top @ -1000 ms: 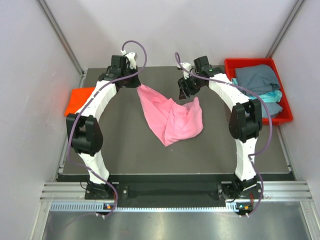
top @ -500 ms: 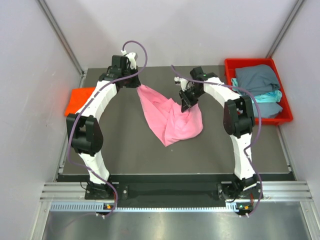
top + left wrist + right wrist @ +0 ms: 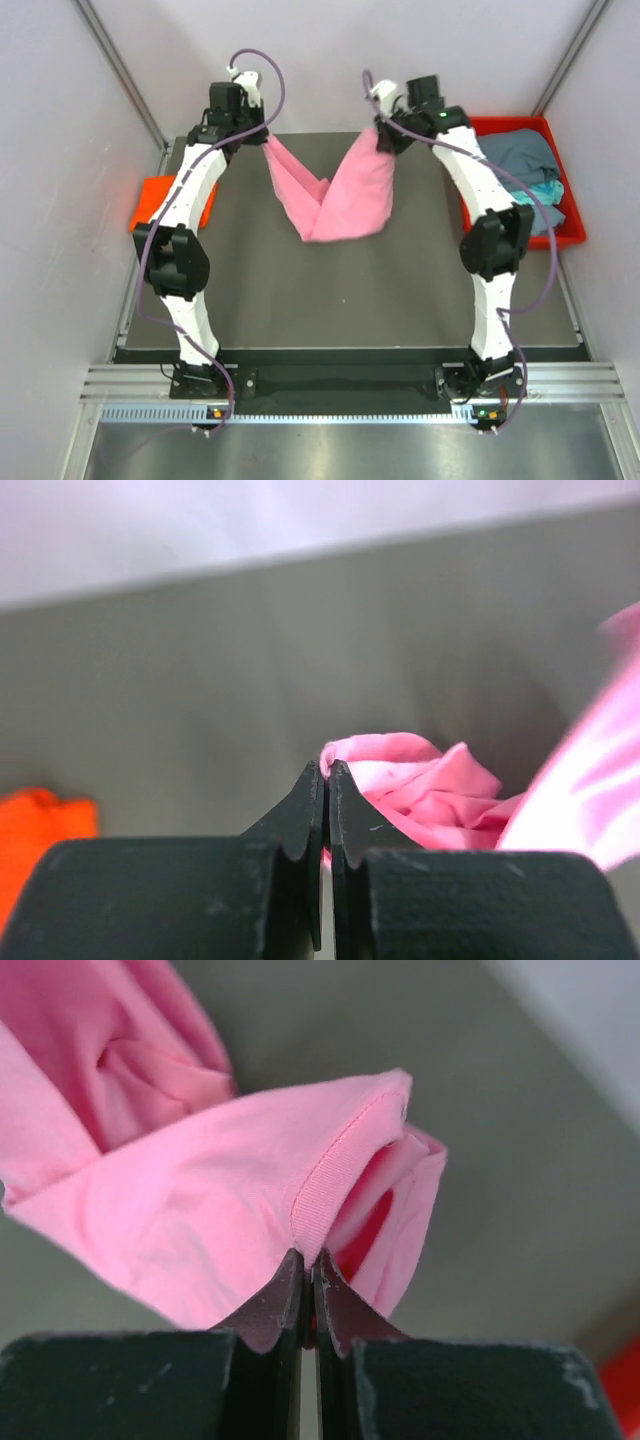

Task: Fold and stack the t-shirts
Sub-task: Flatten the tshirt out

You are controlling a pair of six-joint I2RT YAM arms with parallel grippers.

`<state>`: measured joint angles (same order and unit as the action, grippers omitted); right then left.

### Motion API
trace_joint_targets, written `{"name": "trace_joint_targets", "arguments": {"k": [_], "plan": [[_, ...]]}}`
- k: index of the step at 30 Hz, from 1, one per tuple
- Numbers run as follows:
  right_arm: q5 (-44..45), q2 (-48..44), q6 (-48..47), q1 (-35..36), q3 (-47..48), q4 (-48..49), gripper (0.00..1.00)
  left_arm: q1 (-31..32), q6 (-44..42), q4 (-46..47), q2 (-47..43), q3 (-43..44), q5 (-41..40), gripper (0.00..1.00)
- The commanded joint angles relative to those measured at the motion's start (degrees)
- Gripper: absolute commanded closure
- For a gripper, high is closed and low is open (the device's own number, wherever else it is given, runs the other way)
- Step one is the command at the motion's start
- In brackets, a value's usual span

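A light pink t-shirt [image 3: 340,195] hangs in a V between both grippers above the back half of the dark table [image 3: 300,290]. My left gripper [image 3: 262,138] is shut on its left end; in the left wrist view the pink cloth [image 3: 420,785] bunches at the closed tips of that gripper [image 3: 327,770]. My right gripper [image 3: 382,135] is shut on the other end, pinching a ribbed hem [image 3: 335,1185] between the tips of that gripper [image 3: 307,1258]. An orange t-shirt [image 3: 165,200] lies at the table's left edge. Grey-blue [image 3: 515,155] and teal [image 3: 540,195] shirts lie in the tray.
The red plastic tray [image 3: 572,230] stands at the right edge of the table, close to the right arm's elbow. White walls close in on three sides. The arm bases sit at the near edge.
The right gripper came down onto the pink shirt, shut on its hem and lifted it up and back. The left gripper rose too; the shirt went from a heap to a hanging V.
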<state>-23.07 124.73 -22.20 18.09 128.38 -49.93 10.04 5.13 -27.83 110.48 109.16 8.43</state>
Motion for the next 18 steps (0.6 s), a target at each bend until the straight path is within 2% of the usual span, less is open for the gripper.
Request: {"name": "trace_joint_targets", "arguments": {"k": [1, 5, 8, 10, 14, 16, 18], "plan": [[6.4, -12.0, -2.9, -3.0, 4.3, 11.9, 1.0, -1.8, -3.9, 3.8, 1.1, 8.3, -4.2, 1.0], [6.4, -20.6, -3.9, -3.6, 1.3, 14.2, 1.0, -2.2, -4.6, 3.5, 0.1, 11.0, -4.4, 1.0], [0.6, -26.0, -4.3, -3.2, -3.0, 7.5, 1.0, -2.3, -4.3, 1.2, -2.8, 8.1, -2.2, 1.0], [-2.1, -28.7, -4.6, -2.5, -7.5, 1.4, 1.0, -2.3, -2.5, -0.5, -5.9, 2.6, 0.4, 1.0], [-7.2, -33.9, -6.2, -0.1, -26.0, -4.8, 1.0, -2.3, 0.7, -6.0, -9.0, -7.5, 6.1, 1.0], [-10.6, -33.2, -6.5, 0.5, -33.0, -6.4, 1.0, -2.2, 2.7, -9.2, -9.7, -12.8, 7.7, 1.0], [-11.8, -30.6, -9.1, 2.3, -34.9, -12.3, 0.97, -2.2, 3.7, -10.5, -10.1, -17.0, 10.2, 1.0]]}}
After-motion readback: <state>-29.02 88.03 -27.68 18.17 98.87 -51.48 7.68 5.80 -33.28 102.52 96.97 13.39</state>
